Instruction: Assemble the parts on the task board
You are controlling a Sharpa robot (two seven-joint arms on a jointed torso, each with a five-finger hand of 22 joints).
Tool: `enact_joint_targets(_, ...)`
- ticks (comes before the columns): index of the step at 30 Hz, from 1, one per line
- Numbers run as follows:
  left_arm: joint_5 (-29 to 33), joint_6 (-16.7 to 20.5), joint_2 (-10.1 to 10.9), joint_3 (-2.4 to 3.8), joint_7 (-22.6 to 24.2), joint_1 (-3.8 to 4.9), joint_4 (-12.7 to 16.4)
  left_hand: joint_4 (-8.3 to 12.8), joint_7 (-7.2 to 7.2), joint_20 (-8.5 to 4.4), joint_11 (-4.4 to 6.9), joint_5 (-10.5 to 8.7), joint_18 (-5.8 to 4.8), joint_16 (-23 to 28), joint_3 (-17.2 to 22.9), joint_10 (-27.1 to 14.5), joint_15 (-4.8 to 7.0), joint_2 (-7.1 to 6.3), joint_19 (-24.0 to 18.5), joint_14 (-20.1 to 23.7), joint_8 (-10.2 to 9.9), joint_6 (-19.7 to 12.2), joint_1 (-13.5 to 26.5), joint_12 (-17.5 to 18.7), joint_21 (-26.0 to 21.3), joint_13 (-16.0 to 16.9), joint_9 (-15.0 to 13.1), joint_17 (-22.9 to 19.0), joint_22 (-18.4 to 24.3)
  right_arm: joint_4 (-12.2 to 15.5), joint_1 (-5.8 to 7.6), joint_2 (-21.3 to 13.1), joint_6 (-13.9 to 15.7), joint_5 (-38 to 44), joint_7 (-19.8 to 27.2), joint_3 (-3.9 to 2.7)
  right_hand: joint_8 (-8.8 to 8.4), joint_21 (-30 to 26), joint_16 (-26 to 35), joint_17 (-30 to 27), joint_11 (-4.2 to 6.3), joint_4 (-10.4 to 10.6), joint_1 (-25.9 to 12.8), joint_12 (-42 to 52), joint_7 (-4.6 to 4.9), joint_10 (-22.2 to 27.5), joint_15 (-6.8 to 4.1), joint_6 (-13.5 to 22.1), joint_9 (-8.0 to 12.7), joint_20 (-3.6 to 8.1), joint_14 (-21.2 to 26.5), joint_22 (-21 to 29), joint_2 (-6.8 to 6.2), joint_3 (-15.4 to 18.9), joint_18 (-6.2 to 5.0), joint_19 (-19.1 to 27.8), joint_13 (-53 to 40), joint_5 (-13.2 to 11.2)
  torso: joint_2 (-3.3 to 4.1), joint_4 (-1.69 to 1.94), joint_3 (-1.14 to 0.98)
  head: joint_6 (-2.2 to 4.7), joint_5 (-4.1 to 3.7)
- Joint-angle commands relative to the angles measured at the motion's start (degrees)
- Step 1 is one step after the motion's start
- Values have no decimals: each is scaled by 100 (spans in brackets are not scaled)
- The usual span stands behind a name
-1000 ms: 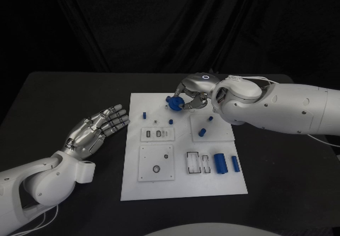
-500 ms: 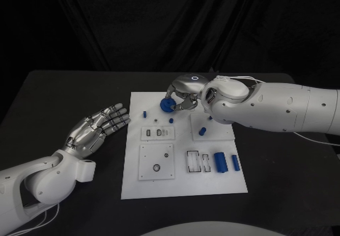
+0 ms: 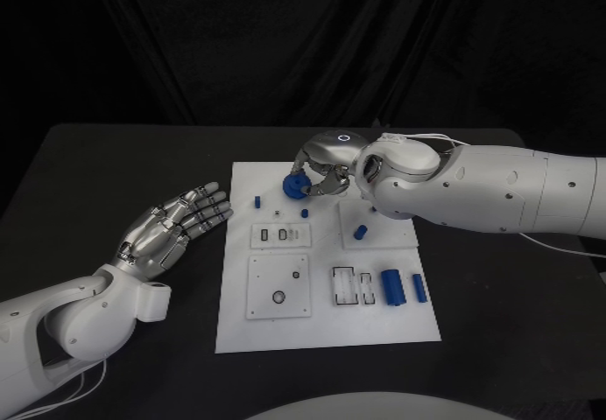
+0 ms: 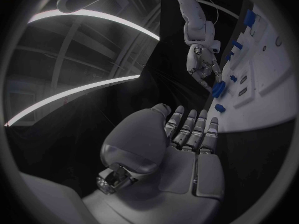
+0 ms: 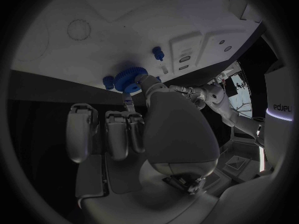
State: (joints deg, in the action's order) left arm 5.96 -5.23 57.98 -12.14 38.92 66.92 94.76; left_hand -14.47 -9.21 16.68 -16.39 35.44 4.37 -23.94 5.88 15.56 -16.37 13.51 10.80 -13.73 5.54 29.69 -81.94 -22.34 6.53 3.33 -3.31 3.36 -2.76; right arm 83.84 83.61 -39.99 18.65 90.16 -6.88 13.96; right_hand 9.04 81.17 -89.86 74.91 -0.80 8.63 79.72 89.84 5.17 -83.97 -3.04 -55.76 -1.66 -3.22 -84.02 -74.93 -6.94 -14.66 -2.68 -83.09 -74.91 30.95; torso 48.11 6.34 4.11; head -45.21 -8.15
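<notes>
right hand and blue gear shifted left

Black table (matte top); dark curtain hangs behind.

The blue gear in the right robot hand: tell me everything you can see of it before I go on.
The blue gear is a round, toothed wheel of what looks like matte blue plastic, its ridged rim clearest in the right wrist view. The right robot hand pinches it between fingertips at the far edge of the task board, beside a small blue peg. Whether it touches the board cannot be told.
</notes>
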Motion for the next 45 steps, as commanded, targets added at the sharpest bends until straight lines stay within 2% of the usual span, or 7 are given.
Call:
enact_joint_targets(1, 2, -124, -21, 2, 898, -7, -4, 11, -155, 2, -30, 32, -30, -34, 34, -6, -21, -6, 23, -21, 11, -17, 55, -33, 27, 6, -1, 5, 4, -8, -33, 4, -200, 34, -73, 10, 360, -94, 55, 1405, -55, -3, -19, 16, 104, -603, 61, 322, -1952, -58, -564, -683, 19, -119, -46, 56, -1509, -52, -3, -1, -1, -8, -6)
enact_joint_targets(4, 2, -131, -31, 2, 896, -7, -13, 11, -155, 2, -30, 32, -30, -34, 34, -6, -21, -6, 23, -21, 11, -17, 55, -33, 27, 6, -1, 5, 4, -20, -34, 14, -256, 34, -116, 10, 46, -160, 83, 1366, -48, -25, -29, 16, 149, -603, 56, 621, -1772, -65, -551, -647, -40, -253, -64, 93, -1509, -53, -5, 1, 0, -11, -9)
enact_joint_targets(9, 2, -140, -42, 2, 894, -8, -22, 9, -156, 2, -32, 31, -30, -38, 48, -9, -20, -7, 19, -20, 11, -19, 62, -32, 25, 5, -1, 5, 5, -32, -35, 22, -371, 34, -205, 10, -250, -336, 192, 1220, -64, -84, -29, -69, 181, -444, 69, 886, -1551, -75, -498, -533, -96, -421, -108, 202, -1383, -60, -3, -1, 0, -19, -1)
enact_joint_targets(18, 2, -145, -33, 2, 886, -8, -20, 8, -158, 2, -32, 31, -30, -42, 59, -9, -20, -8, 18, -21, 10, -22, 66, -34, 24, 5, -1, 6, 6, -36, -42, -4, -449, 34, -284, 10, -464, -522, 287, 1105, -59, -177, -30, -171, 167, -275, 73, 1114, -1344, -82, -453, -422, -118, -530, -152, 308, -1247, -189, -5, -4, -1, -10, 15)
enact_joint_targets(32, 2, -156, -45, 2, 877, -10, -38, 10, -161, 2, -34, 28, -30, -47, 73, -10, -19, -15, 18, -21, 10, -21, 73, -37, 25, 5, -1, 6, 6, -21, -53, -24, -563, 34, -313, 10, -479, -579, 319, 1073, -41, -232, -37, -185, 146, -255, 56, 1110, -1267, -67, -439, -401, -93, -554, -161, 325, -1231, -436, -8, 3, 3, -12, 0)
enact_joint_targets(39, 2, -159, -39, 2, 874, -12, -38, 10, -161, 2, -34, 28, -30, -47, 73, -10, -19, -15, 18, -21, 10, -21, 73, -37, 25, 5, -1, 6, 6, -45, -54, -85, -635, 34, -345, 11, -278, -614, 319, 1081, -103, -214, -145, -175, 216, -273, 99, 598, -1262, -95, -444, -406, -31, -568, -158, 315, -1246, -493, -3, 2, -2, -7, 15)
enact_joint_targets(45, 2, -161, -31, 2, 873, -13, -37, 10, -161, 2, -34, 28, -30, -47, 73, -10, -19, -15, 18, -21, 10, -21, 73, -37, 25, 5, -1, 6, 6, -22, -61, -191, -586, 34, -331, 11, -104, -616, 318, 1088, -130, -235, -175, -164, 180, -291, 126, 170, -1316, -123, -447, -423, 13, -556, -157, 297, -1263, -529, -2, 1, -1, -6, 22)
